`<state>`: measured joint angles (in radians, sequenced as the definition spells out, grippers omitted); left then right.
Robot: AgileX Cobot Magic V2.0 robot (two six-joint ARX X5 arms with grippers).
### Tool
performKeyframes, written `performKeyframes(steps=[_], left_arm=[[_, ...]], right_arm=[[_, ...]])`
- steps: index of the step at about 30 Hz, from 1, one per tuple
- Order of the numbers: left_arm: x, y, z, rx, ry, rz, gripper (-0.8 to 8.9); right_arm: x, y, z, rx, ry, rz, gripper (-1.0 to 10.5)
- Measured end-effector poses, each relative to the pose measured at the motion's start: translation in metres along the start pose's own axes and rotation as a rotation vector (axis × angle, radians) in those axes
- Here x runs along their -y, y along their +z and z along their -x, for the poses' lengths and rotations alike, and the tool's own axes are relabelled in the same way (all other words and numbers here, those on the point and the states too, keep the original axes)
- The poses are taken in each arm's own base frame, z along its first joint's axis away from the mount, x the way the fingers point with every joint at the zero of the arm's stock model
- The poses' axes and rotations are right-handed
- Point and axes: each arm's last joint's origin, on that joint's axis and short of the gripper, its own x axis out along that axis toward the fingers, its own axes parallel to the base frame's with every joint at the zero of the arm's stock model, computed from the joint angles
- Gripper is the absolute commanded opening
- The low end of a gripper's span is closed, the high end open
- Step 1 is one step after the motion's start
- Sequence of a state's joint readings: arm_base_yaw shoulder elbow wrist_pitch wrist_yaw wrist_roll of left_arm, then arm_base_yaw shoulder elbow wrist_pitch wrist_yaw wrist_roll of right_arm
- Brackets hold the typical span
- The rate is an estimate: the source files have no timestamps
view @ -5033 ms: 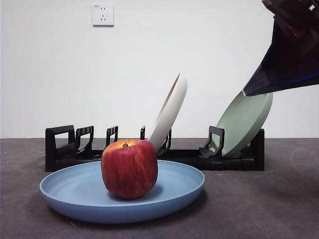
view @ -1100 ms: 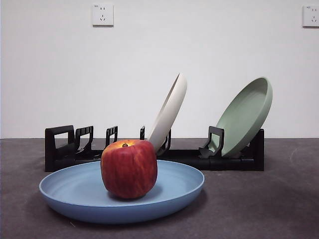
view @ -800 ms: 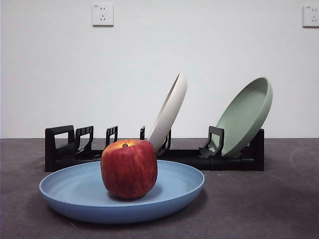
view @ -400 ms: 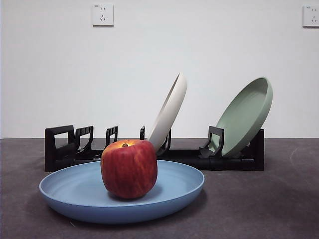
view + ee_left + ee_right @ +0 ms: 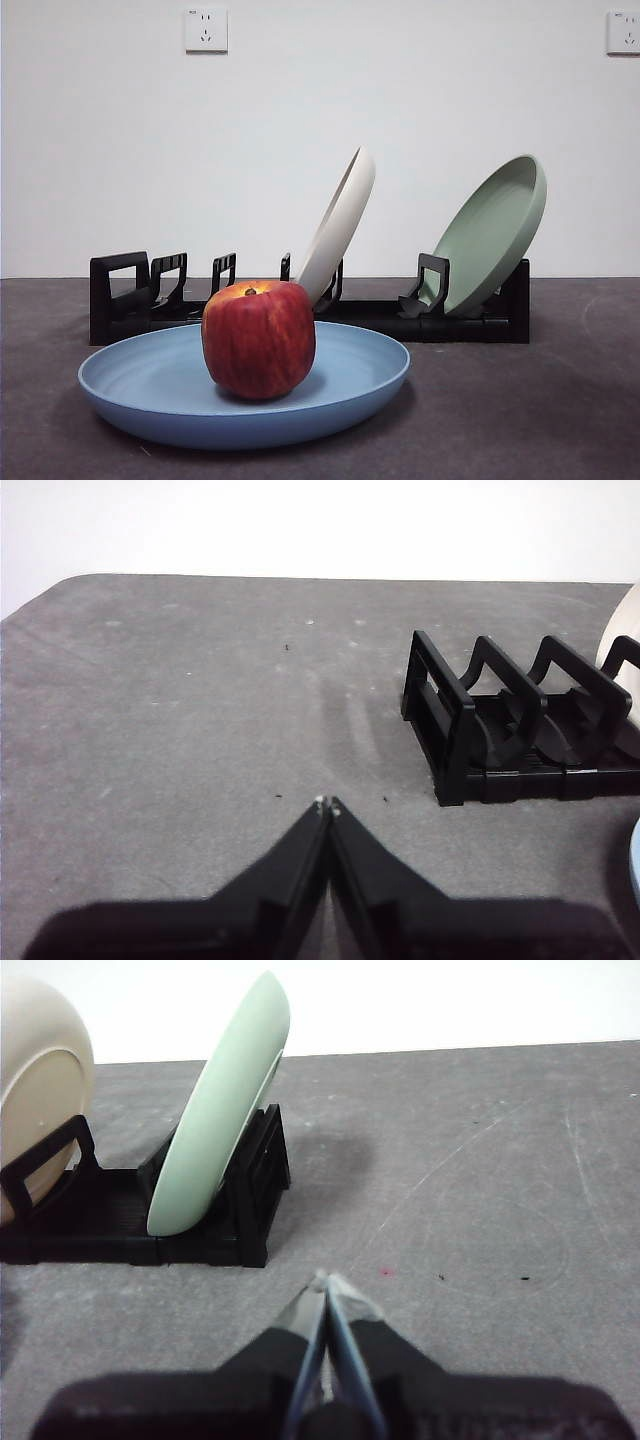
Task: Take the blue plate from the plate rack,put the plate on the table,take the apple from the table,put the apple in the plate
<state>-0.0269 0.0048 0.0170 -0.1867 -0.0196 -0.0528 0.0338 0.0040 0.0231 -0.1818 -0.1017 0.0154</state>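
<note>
Resting apple far from grippers

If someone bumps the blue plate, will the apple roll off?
Probably not. The apple looks squat and sits well inside the blue plate, whose raised rim would likely stop a slow roll. A hard shove might still wobble it, since it is rounded and nothing holds it.

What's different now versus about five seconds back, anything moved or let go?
The dark arm that hung at the front view's upper right has pulled out of sight, uncovering the sage-green plate. Apple on the blue plate, cream plate and plate rack are unchanged.
</note>
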Motion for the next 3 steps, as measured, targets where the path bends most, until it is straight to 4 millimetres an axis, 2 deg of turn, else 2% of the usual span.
performKeyframes(steps=[3], left_arm=[[0.0000,0.0000,0.0000,0.000,0.000,0.000,-0.01]], right_arm=[[0.0000,0.0000,0.0000,0.000,0.000,0.000,0.0]])
